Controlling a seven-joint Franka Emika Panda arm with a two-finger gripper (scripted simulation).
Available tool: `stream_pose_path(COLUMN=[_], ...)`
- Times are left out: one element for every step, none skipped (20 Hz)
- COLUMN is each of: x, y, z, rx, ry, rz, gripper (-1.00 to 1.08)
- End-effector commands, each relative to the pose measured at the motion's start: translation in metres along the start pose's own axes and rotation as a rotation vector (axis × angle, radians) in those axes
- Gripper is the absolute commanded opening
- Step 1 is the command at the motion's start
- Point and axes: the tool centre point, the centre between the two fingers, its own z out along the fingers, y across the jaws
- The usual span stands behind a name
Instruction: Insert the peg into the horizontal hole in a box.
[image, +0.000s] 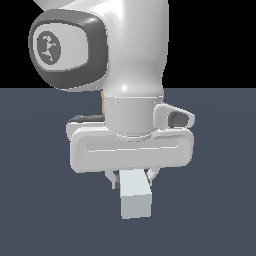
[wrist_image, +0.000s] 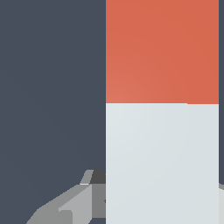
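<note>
The peg (image: 135, 197) is held under the white hand and its pale grey end points at the exterior camera. My gripper (image: 131, 176) is shut on the peg, with a fingertip (image: 113, 179) showing on each side of it. In the wrist view the peg (wrist_image: 162, 144) fills most of the picture, pale grey near the hand, and its red-orange end (wrist_image: 162, 50) lies farther out. One grey finger (wrist_image: 72, 202) shows beside it. A thin orange sliver of the box (image: 102, 102) peeks out behind the arm. The hole is hidden.
The dark blue-grey floor (image: 40, 210) spreads under and around the hand. The arm's large white link (image: 125, 45) blocks most of what lies behind it in the exterior view.
</note>
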Motion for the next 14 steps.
stream_pose_path(x=[0.012,0.017,0.023,0.03,0.037,0.044,0.052,0.06,0.068,0.077,0.085,0.094,0.102,0.111], y=[-0.003,-0.006,-0.008,-0.011,-0.013,-0.016,-0.019,-0.021,-0.024,-0.027,-0.029,-0.032,-0.034,-0.036], z=[-0.006,-0.008,-0.01,-0.012,-0.014,-0.017,-0.019,-0.022,-0.025,-0.028,-0.03,-0.033,-0.036,-0.038], rx=[-0.005,-0.005,-0.005,-0.005,-0.005,-0.005,-0.005,-0.005,-0.005,-0.005,-0.005,-0.005,-0.005,-0.005], ry=[-0.001,-0.001,-0.001,-0.001,-0.001,0.0,0.0,0.0,0.0,0.0,0.0,0.0,0.0,0.0], rz=[0.017,0.025,0.034,0.044,0.055,0.066,0.077,0.089,0.102,0.115,0.127,0.14,0.152,0.164], gripper=[-1.0,-1.0,-1.0,-1.0,-1.0,-1.0,-1.0,-1.0,-1.0,-1.0,-1.0,-1.0,-1.0,-1.0])
